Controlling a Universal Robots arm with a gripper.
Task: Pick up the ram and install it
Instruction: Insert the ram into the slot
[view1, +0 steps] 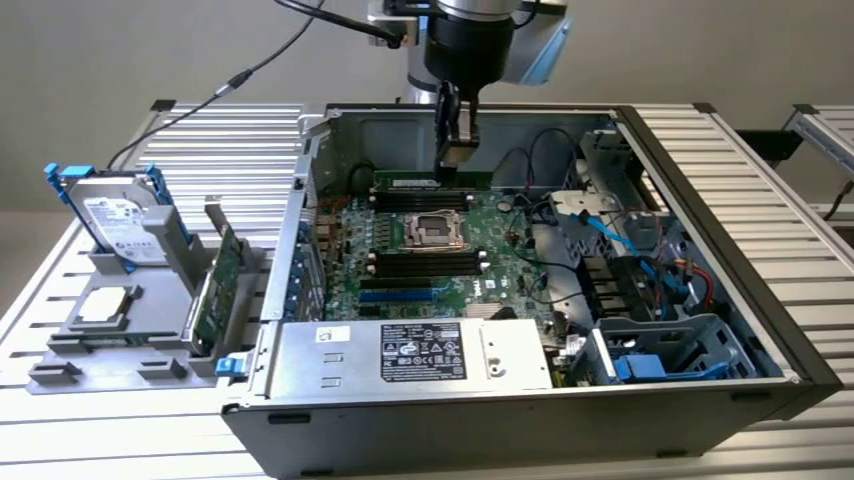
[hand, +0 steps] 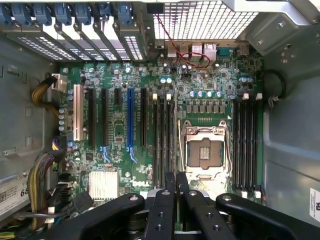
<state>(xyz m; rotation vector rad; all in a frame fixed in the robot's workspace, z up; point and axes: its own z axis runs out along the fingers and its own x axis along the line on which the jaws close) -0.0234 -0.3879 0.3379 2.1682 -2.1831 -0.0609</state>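
Pincer (view1: 454, 160), closed, directly above the ram (view1: 407, 182) upright in motherboard (view1: 461, 290) slot.

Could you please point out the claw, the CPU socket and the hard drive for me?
claw (view1: 454, 158), exterior view, between its fingertips.
CPU socket (hand: 205, 152), wrist view, socket centre.
hard drive (view1: 120, 222), exterior view, labelled face.

Memory slots (hand: 164, 135) partly behind the jaws

White "DELL" lettering is showing on the motherboard (hand: 120, 130), beside the silver heatsink (hand: 103, 184). "68" is showing on a white sticker (hand: 12, 192) at the case edge. The power supply label (view1: 424, 352) is carrying print too small to read.
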